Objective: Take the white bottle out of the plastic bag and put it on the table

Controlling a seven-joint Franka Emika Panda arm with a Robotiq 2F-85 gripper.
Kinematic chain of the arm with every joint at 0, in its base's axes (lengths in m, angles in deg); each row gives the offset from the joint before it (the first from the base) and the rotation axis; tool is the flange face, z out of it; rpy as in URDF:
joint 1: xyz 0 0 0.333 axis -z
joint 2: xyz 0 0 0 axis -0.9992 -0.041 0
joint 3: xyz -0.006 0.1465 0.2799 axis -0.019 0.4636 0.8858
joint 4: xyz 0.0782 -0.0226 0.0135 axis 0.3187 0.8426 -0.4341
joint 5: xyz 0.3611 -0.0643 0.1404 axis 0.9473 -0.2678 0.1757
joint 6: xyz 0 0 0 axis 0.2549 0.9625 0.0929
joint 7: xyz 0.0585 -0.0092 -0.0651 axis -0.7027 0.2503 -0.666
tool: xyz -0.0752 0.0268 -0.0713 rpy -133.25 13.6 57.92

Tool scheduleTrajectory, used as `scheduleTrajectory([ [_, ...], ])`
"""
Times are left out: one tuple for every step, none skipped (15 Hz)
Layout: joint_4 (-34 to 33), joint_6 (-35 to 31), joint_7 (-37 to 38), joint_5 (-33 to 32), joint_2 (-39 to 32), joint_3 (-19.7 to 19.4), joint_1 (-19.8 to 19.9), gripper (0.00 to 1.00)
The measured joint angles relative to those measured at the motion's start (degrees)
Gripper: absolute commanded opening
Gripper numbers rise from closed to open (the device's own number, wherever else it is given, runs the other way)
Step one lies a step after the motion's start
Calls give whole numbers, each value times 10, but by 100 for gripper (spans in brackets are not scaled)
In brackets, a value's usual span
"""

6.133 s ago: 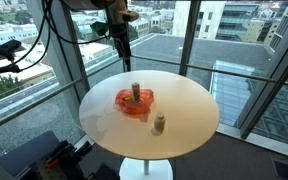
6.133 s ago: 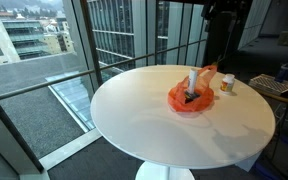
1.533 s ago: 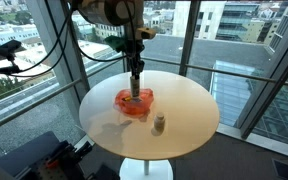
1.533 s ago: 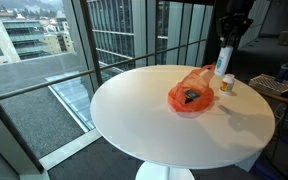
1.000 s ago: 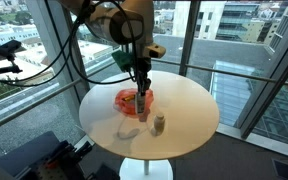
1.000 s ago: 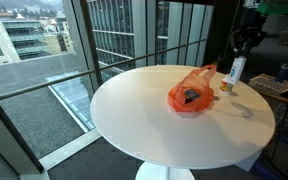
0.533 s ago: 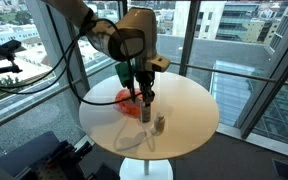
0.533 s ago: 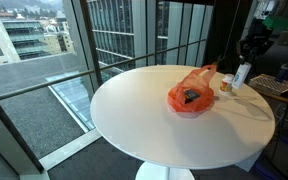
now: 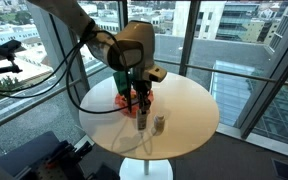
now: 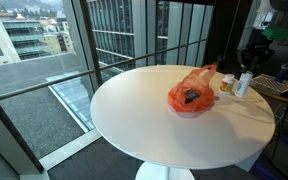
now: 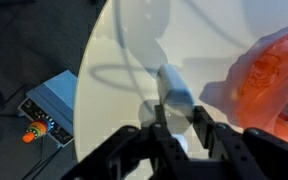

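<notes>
Bottle first: the white bottle [image 10: 245, 85] hangs roughly upright in your gripper [image 10: 248, 68], whose fingers are closed on its upper part. In this exterior view it is low over the round white table [image 10: 154, 130], close to the rim. The frames do not show whether its base touches the tabletop.

In the wrist view the white bottle [image 11: 174, 88] runs out from between the two fingers [image 11: 160, 128] toward 12 o'clock, with the bare tabletop [image 11: 134, 40] under it. In an exterior view the gripper [image 9: 142, 106] points straight down, and the bottle [image 9: 144, 120] sticks out below it over the near part of the table [image 9: 189, 100].

The orange plastic bag [image 10: 191, 93] lies on the table at about 9 o'clock from the bottle, well apart from it, with something dark lying in its opening. In the wrist view the bag [image 11: 274, 75] sits at 3 o'clock of the bottle. In an exterior view it [image 9: 123, 99] shows at about 10 o'clock, partly behind the arm.

A small jar [image 10: 227, 86] stands just beside the bottle at 9 o'clock, between it and the bag. In an exterior view the jar [image 9: 159, 124] is at 3 o'clock of the bottle.

Below the table's edge, at 8 o'clock in the wrist view, a grey box [image 11: 52, 97] sits on a chair.
</notes>
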Motion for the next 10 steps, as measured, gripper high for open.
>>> scheduleTrajectory([
  [0,0,0,-1,-4,0,-1,9],
  [0,0,1,-4,-8,0,-1,9],
  [0,0,3,-6,-11,0,-2,9],
  [0,0,6,-8,-15,0,-3,9],
  [0,-1,8,-11,-19,0,-3,9],
  [0,-1,11,-15,-22,0,-4,9],
  [0,-2,13,-18,-24,0,-4,10],
  [0,-4,15,-20,-26,0,-5,10],
  [0,-6,17,-22,-28,0,-6,11],
  [0,-9,18,-23,-30,0,-6,12],
])
